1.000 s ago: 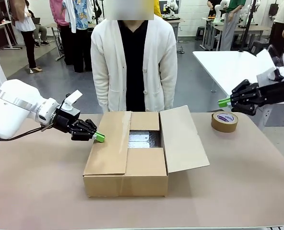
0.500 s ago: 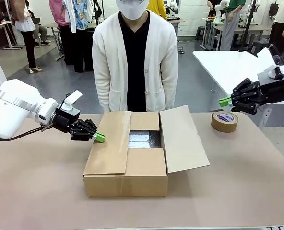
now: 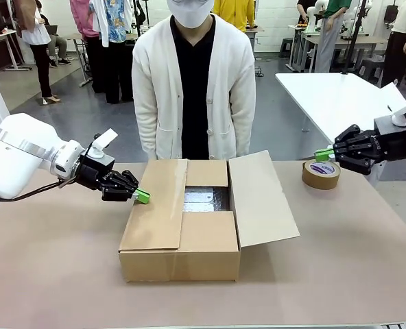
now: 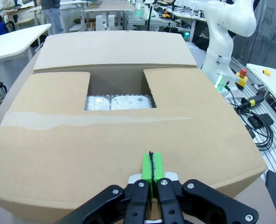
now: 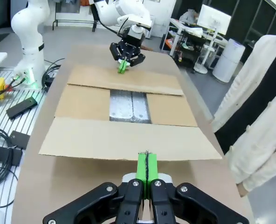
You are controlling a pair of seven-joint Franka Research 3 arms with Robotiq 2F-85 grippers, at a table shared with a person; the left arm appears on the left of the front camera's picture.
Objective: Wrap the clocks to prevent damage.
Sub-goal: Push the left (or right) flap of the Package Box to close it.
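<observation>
The left gripper, pads pinched together on nothing, sits right at the outer edge of the left flap, probably to keep it flat. Through the gap in the cardboard box you can see silver bubble-wrapped bundles, likely the clocks, already inside. A person stands behind it. The right flap still stands open, so that's what's in the way of sealing. The tape roll waits on the table, with the right gripper, also pinched empty, hovering just above it.
</observation>
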